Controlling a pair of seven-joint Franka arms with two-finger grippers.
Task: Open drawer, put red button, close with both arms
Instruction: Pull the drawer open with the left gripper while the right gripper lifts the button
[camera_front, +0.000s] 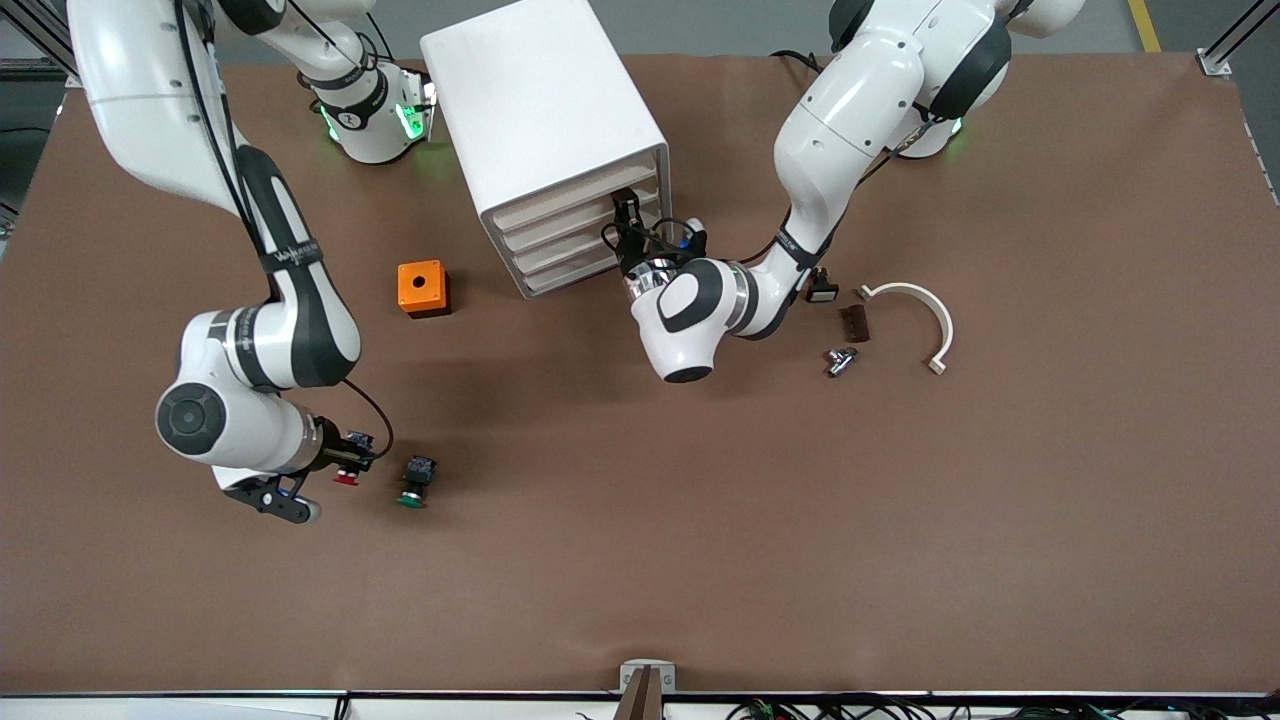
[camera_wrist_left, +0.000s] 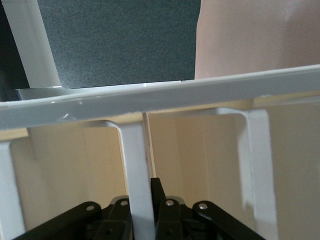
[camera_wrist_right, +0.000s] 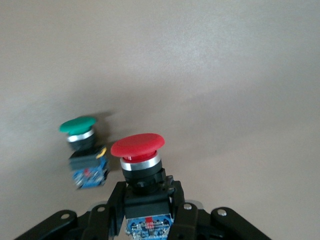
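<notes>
The white cabinet (camera_front: 545, 90) stands at the robots' side of the table, its four drawers (camera_front: 570, 215) facing the front camera. My left gripper (camera_front: 627, 215) is at the drawer fronts, at the end toward the left arm. In the left wrist view it (camera_wrist_left: 142, 200) is shut on a white strip of a drawer (camera_wrist_left: 135, 165). My right gripper (camera_front: 345, 465) is low over the table, shut on the red button (camera_front: 346, 478). The right wrist view shows the fingers (camera_wrist_right: 112, 200) clamping its black body, red cap (camera_wrist_right: 137, 145) pointing away.
The green button (camera_front: 414, 482) lies beside the red one and shows in the right wrist view (camera_wrist_right: 80, 127). An orange box (camera_front: 422, 288) sits near the cabinet. A switch part (camera_front: 822, 290), brown block (camera_front: 855, 323), metal fitting (camera_front: 840, 360) and white curved piece (camera_front: 925, 310) lie toward the left arm's end.
</notes>
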